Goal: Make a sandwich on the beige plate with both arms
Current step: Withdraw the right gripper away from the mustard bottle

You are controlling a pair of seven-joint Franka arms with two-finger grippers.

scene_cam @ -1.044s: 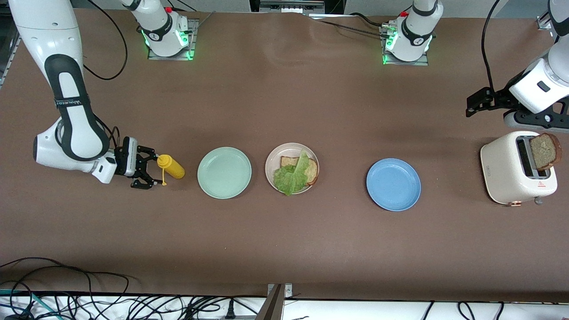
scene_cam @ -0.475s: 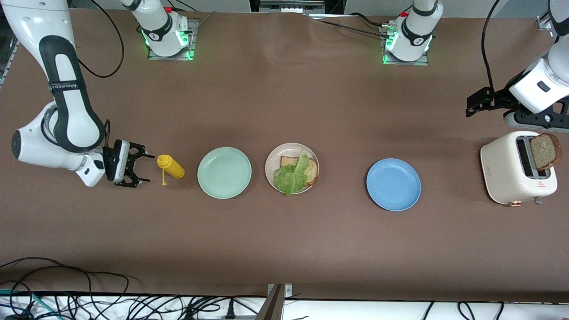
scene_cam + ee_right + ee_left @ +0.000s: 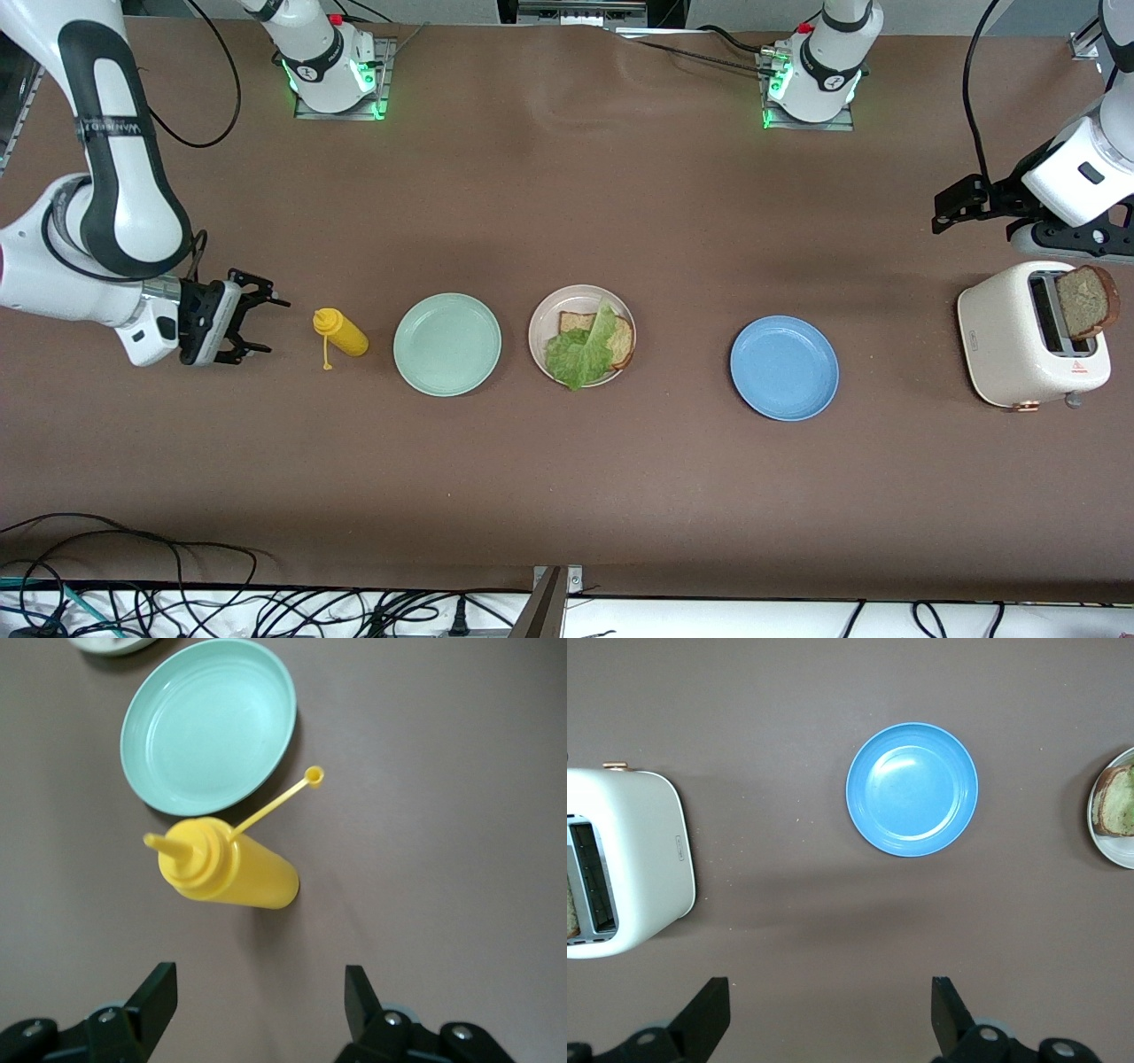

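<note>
Beige plate (image 3: 540, 315) on brown table (image 3: 567, 478)

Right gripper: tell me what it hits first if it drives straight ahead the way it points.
Probably the yellow mustard bottle: the right gripper, open, points at it well above the table, with only bare table between.

The light is even and soft, and it comes from above. Under the blue plate (image 3: 912, 788) and the yellow bottle (image 3: 226, 873) lie only short, weak shadows. A pale sheen sits inside the mint-green plate (image 3: 208, 725). Both wrist views are sharp, without visible blur
</note>
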